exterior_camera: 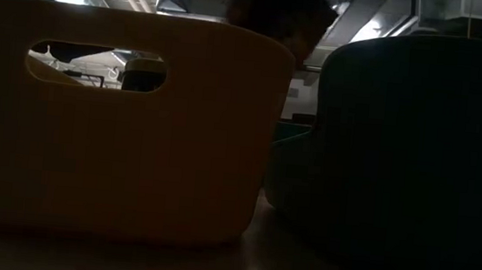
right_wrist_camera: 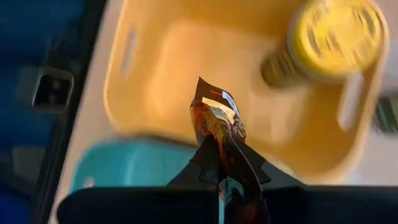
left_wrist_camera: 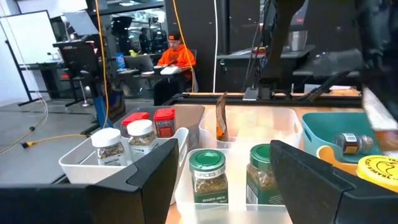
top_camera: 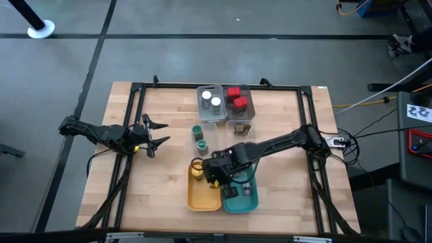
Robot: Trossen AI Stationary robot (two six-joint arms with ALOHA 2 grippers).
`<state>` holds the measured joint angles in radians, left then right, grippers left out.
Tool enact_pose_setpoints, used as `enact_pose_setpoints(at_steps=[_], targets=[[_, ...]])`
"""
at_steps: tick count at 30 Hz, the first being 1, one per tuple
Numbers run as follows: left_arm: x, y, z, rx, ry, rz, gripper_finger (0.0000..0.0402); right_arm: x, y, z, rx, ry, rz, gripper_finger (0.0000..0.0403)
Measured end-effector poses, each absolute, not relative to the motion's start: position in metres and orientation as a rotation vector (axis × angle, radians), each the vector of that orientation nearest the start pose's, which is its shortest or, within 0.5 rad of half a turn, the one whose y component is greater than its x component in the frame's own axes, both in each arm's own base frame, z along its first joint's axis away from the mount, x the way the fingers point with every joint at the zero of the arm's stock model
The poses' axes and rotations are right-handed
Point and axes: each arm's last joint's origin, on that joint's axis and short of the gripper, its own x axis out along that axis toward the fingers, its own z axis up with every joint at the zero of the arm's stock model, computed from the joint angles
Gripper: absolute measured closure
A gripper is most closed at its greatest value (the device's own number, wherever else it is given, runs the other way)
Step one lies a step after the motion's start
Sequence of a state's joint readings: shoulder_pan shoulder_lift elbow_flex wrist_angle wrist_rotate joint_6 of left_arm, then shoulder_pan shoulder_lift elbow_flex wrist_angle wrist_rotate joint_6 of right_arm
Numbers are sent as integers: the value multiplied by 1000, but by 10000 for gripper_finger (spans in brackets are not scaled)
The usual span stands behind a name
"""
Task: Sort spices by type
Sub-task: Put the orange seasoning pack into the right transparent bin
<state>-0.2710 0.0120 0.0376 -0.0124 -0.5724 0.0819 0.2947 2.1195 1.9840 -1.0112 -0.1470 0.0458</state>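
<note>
My right gripper (top_camera: 214, 172) hangs over the near middle of the table, shut on a small brown spice packet (right_wrist_camera: 217, 121). Below it stands the yellow tray (right_wrist_camera: 186, 74), with a yellow-lidded jar (right_wrist_camera: 333, 40) upright on its floor. The teal tray (top_camera: 241, 197) stands right beside it. My left gripper (top_camera: 156, 133) waits open near the table's left edge, touching nothing. Two green-lidded jars (left_wrist_camera: 208, 177) stand in a clear tray (top_camera: 200, 138). White-lidded jars (left_wrist_camera: 127, 143) stand in a grey tray, and red tins (top_camera: 236, 98) in the tray next to it. My right gripper pinches the brown packet by one end (right_wrist_camera: 225, 149) between its two fingers. The fingers slant down from above, from the table's right side. The rest of the packet sticks out past the fingertips, lifted clear above the yellow tray.
A second brown packet (left_wrist_camera: 221, 118) stands upright in a tray at the back, near the red tins. A small jar (left_wrist_camera: 351, 143) lies in the teal tray. A black frame (top_camera: 135, 88) runs round the table. A person in orange sits in the room beyond.
</note>
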Motion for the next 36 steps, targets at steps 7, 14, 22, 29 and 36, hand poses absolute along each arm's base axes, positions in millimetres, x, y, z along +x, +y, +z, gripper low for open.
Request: enact_pose_setpoints(at_steps=[7,14,22,29,36], targets=[[92,-9,174,72,1,298,164,413,117,301,-125,1278,300,392],[92,-9,174,85,2,298,164,407,79,306,-176,1407,170,391],[92,-9,174,96,4,298,164,405,23,302,-115,1512,67,392],[92,-10,174,99,5,298,164,406,-19,283,-99,1577,-62,392],[92,-10,174,99,6,298,164,402,-38,248,-73,1662,-106,392]])
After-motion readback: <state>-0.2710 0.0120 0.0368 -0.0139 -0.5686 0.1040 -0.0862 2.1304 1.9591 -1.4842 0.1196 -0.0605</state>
